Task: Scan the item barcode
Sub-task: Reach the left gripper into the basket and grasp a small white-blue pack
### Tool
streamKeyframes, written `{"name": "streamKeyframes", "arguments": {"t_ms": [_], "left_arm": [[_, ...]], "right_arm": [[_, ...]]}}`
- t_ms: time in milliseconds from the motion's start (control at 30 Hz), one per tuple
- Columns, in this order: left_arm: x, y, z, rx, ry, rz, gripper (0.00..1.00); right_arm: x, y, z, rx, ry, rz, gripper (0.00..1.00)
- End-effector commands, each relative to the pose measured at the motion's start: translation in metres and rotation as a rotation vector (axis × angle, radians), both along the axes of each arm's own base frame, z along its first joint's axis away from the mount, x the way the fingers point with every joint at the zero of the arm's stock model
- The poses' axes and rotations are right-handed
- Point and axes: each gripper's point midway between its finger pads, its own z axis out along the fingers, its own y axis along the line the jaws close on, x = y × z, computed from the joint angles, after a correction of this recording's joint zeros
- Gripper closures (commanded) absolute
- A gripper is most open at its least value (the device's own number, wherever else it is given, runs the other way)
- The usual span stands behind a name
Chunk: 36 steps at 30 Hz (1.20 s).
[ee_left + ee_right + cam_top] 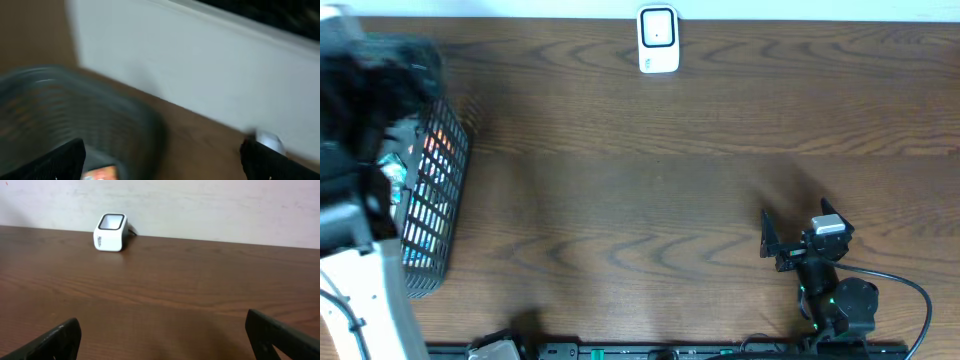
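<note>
Nearest the robot's side of the wooden table [640,180], the right gripper [798,225] sits low with its fingers spread wide, pointing toward the white scanner [658,40], well short of it and off to its right. Farther in and well left of the scanner, a plastic basket [435,200] stands at the table's edge; colourful packaged items [438,145] lie inside it. The left gripper [165,162] hangs over the basket, also spread wide, its view blurred. The scanner stands upright at the far edge, by the pale wall.
</note>
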Motion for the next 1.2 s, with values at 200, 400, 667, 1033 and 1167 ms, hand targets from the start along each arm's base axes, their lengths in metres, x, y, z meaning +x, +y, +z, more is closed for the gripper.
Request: {"name": "streamKeyframes", "arguments": {"t_ms": [200, 400, 667, 1033, 1167], "left_arm": [[-0.050, 0.120, -0.070, -0.237, 0.178, 0.546, 0.02], [-0.061, 0.146, -0.128, -0.233, 0.390, 0.695, 0.06], [-0.052, 0.152, -0.212, -0.311, 0.649, 0.692, 0.21], [-0.054, 0.146, -0.290, -0.431, 0.868, 0.705, 0.25], [-0.053, 0.144, -0.309, -0.452, 0.915, 0.696, 0.26]], "right_arm": [[0.000, 0.001, -0.001, -0.012, -0.003, 0.003, 0.01], [0.000, 0.001, -0.001, -0.012, -0.003, 0.003, 0.01], [0.000, 0.001, -0.001, -0.012, -0.003, 0.003, 0.01], [0.000, 0.001, -0.001, -0.012, -0.003, 0.003, 0.01], [0.000, 0.001, -0.001, -0.012, -0.003, 0.003, 0.01]]}}
